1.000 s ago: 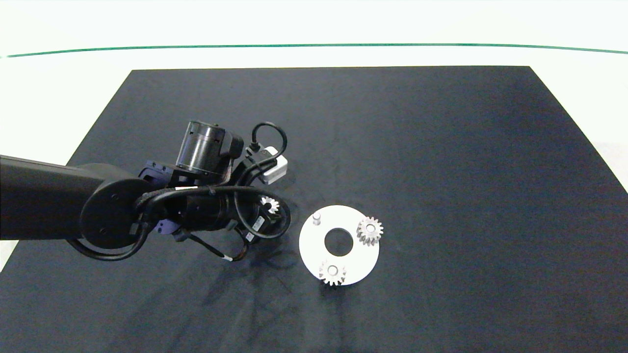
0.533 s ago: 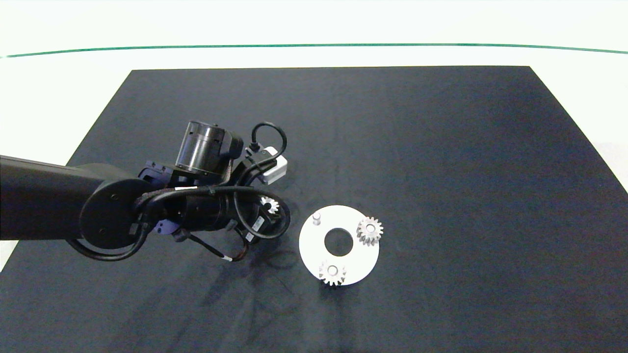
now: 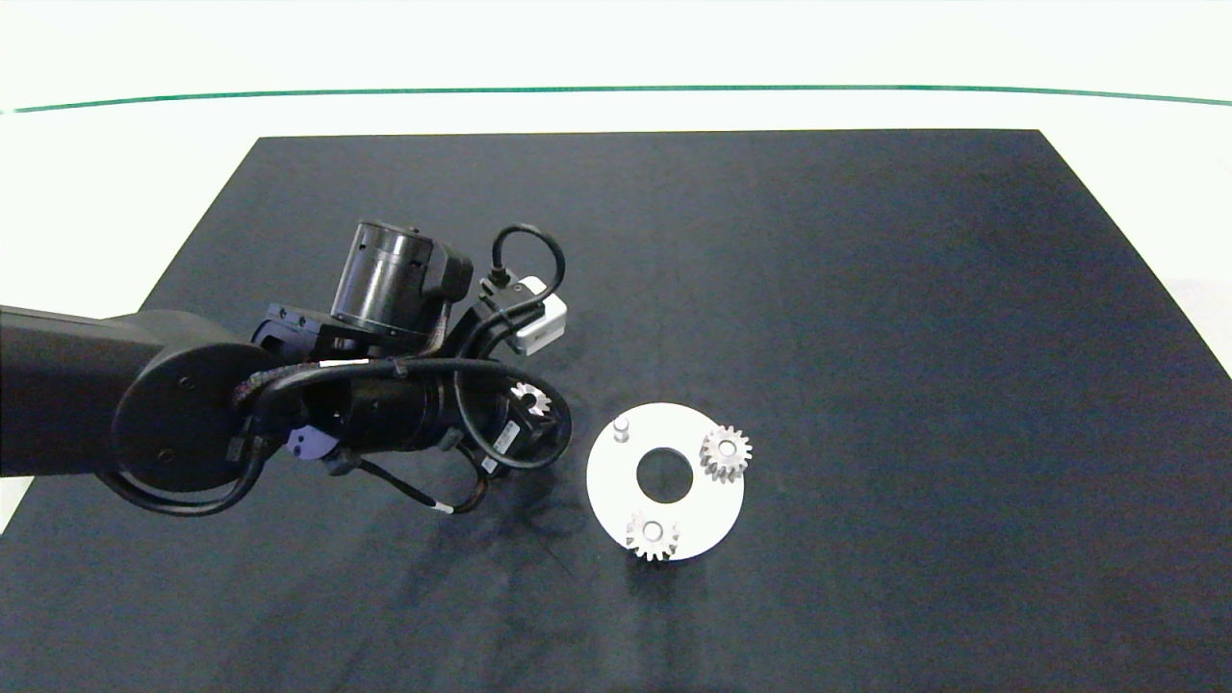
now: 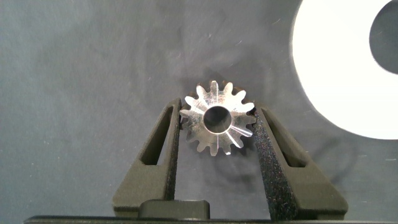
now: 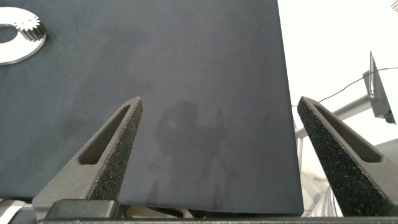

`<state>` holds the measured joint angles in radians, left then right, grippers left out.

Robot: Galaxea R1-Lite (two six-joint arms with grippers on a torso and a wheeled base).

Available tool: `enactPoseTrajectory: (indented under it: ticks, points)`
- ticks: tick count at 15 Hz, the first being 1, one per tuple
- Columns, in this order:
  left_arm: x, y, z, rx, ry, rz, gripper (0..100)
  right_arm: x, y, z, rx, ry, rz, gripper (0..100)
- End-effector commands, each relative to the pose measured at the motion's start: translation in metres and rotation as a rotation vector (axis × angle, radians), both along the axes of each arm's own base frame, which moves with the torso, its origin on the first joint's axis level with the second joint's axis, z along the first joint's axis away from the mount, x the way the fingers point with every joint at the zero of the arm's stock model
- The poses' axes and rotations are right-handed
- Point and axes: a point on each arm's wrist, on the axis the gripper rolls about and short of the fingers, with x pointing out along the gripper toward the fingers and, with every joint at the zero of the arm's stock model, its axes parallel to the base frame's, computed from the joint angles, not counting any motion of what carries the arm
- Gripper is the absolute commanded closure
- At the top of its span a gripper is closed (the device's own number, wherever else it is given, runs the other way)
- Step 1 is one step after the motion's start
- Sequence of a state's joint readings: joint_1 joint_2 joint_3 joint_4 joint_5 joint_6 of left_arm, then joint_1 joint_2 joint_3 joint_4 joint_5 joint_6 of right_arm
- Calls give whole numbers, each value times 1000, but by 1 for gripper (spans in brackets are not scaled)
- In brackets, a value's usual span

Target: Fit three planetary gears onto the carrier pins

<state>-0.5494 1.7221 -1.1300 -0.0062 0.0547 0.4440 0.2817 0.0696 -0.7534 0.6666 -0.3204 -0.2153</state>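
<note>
Left of the disc, my left gripper [image 3: 532, 404] [image 4: 216, 111] is shut on a small silver planetary gear [image 3: 528, 397] [image 4: 216, 119], gripped by its teeth with the centre hole facing the wrist camera. The white carrier disc [image 3: 616, 491] [image 4: 336, 68] lies on the black mat. Two more gears sit on it, one at its right edge [image 3: 726, 452] and one at its near edge [image 3: 652, 535]. One carrier pin [image 3: 621, 426] stands bare at the disc's far left. My right gripper [image 5: 219, 102] is open over bare mat and is out of the head view.
The black mat [image 3: 866, 289] covers the table top, and its edge [image 5: 286, 124] runs beside my right gripper. The left arm's cables [image 3: 510, 289] loop above the held gear. The disc [image 5: 22, 46] with a gear shows far off in the right wrist view.
The left arm's wrist and elbow have shifted slightly up and to the left in the head view. The held gear stays in nearly the same spot; the disc and its gears have not moved.
</note>
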Motion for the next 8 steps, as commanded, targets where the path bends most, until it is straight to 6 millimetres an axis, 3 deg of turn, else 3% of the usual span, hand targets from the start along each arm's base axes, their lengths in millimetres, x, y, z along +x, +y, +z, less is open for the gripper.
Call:
enactPoseTrajectory:
  ticks: [1,8]
  points:
    - [-13,-9,9,-15,-23,-42,87,0,0,0,-2,3,-1,0]
    - [-30,-38,11,-34,-25,-131,87,0,0,0,-3,3,-1,0]
